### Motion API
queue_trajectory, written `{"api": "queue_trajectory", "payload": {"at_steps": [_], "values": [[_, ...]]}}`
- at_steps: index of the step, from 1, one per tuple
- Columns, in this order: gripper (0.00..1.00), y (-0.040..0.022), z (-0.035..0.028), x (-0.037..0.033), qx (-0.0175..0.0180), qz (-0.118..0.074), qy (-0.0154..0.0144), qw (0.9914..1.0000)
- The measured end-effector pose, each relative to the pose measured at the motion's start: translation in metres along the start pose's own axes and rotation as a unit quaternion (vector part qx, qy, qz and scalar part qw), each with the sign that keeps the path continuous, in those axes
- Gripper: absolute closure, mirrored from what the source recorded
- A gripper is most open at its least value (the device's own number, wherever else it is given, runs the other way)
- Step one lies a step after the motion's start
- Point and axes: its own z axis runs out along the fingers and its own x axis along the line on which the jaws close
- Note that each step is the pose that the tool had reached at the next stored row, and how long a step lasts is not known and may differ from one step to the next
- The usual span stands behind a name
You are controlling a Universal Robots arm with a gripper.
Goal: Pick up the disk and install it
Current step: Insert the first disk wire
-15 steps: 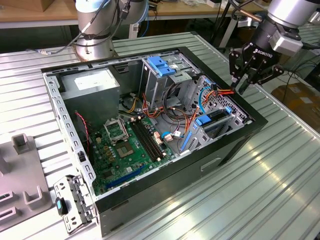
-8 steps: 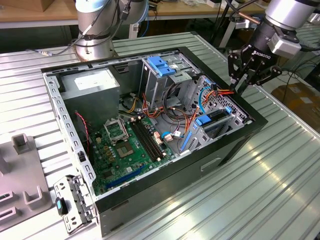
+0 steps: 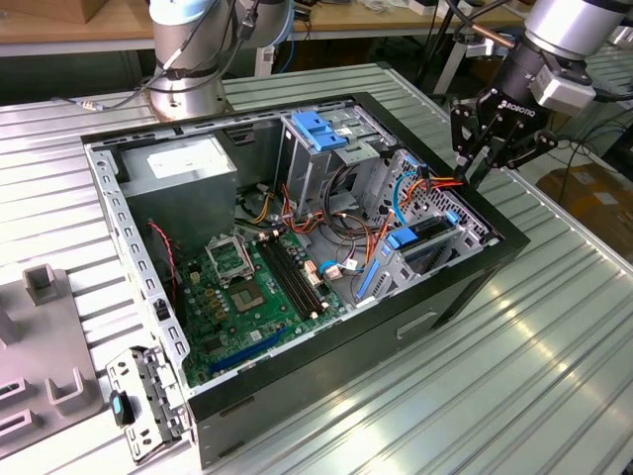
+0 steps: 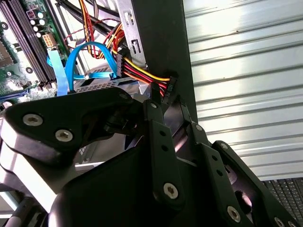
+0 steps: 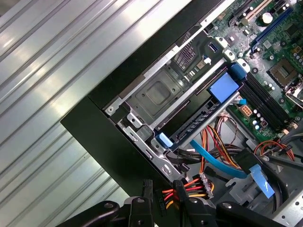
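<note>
Black two-finger gripper [image 3: 492,148] hovers at the open black PC case [image 3: 465,287] corner, fingers drawn together, empty; blue-framed dark disk [image 5: 199,120] looks seated in its bay.

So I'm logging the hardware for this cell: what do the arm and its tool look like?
The arm is silver-grey metal with rounded joints. Its tool is matte black, with white lettering on its body, built from jointed link fingers fastened with silver screws.
</note>
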Motion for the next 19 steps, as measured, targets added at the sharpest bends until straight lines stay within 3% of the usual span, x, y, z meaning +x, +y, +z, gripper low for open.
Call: {"api": "queue_trajectory", "payload": {"at_steps": [7, 13, 19], "values": [[0.69, 0.0, 0.0001, 0.0, 0.0022, -0.001, 0.0012, 1.0], [0.69, 0.0, 0.0002, 0.0, 0.0142, -0.004, 0.0074, 0.99986], [0.69, -0.0001, 0.0001, 0.0001, 0.015, -0.005, 0.0083, 0.99984]]}}
